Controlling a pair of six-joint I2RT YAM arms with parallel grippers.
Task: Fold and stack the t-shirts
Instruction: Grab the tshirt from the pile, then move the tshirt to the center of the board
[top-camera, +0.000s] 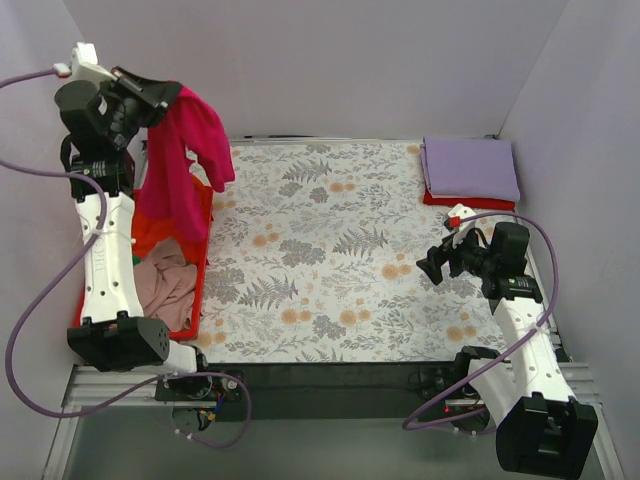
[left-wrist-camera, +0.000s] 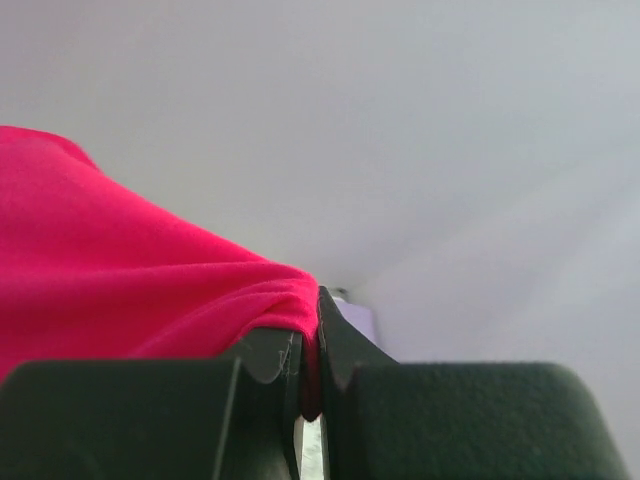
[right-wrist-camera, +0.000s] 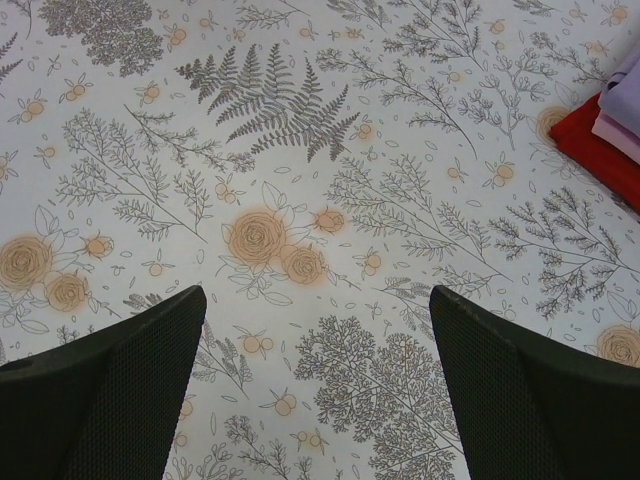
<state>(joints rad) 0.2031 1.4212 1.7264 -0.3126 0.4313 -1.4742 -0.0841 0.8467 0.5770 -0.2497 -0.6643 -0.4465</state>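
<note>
My left gripper (top-camera: 172, 95) is raised high at the far left and shut on the crimson-red t-shirt (top-camera: 182, 160), which hangs down from it over the red tray (top-camera: 205, 250). In the left wrist view the red cloth (left-wrist-camera: 120, 270) is pinched between the two fingers (left-wrist-camera: 350, 355). A beige-pink shirt (top-camera: 165, 285) and an orange one (top-camera: 155, 238) lie crumpled in the tray. A folded lavender shirt (top-camera: 470, 168) lies on a folded red one (top-camera: 445, 200) at the far right. My right gripper (top-camera: 432, 267) is open and empty above the floral cloth (right-wrist-camera: 300, 150).
The floral tablecloth (top-camera: 330, 250) covers the table between the tray and the folded stack. Grey walls close in the left, back and right. The corner of the folded stack shows in the right wrist view (right-wrist-camera: 610, 140). Purple cables loop beside both arms.
</note>
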